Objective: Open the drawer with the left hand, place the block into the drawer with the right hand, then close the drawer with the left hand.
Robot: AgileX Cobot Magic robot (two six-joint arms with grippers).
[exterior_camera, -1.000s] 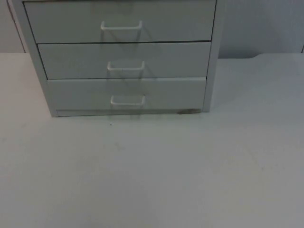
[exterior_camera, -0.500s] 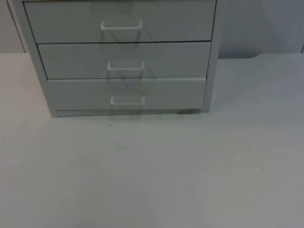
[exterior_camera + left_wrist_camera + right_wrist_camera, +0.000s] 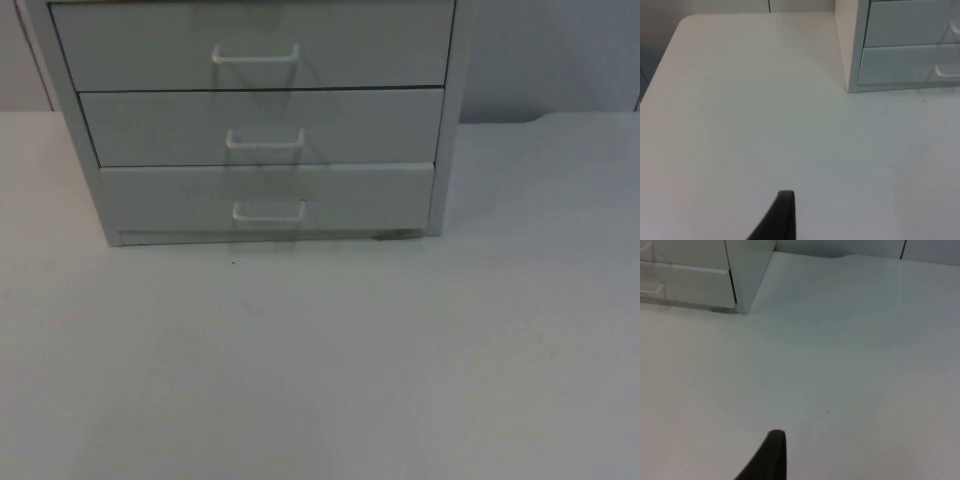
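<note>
We see a pale grey drawer cabinet [image 3: 262, 120] standing at the far edge of the white table [image 3: 330, 370], against the grey partition wall [image 3: 550, 55]; its top is cut off by the frame. Three drawers are stacked in it, and all three fronts sit flush with the frame, so each is closed: the top drawer [image 3: 150, 45], the middle drawer [image 3: 160, 128] and the bottom drawer [image 3: 170, 200]. Each carries a small white handle at its middle (the bottom handle [image 3: 269, 210] is the nearest to us). A small dark mark lies on the table just at the cabinet's front right foot [image 3: 398, 236]; we cannot make out what it is. From the left wrist we look over bare table toward the cabinet's left side [image 3: 845, 45], with the left gripper's one visible fingertip [image 3: 782, 215] well apart from the cabinet and over the table's left part. From the right wrist we see the cabinet's right front corner [image 3: 742, 275], and the right gripper's fingertip [image 3: 771, 455] is likewise well apart from it, over the table's right part. With a single fingertip visible on each arm, we cannot tell how either pair of jaws stands.
</note>
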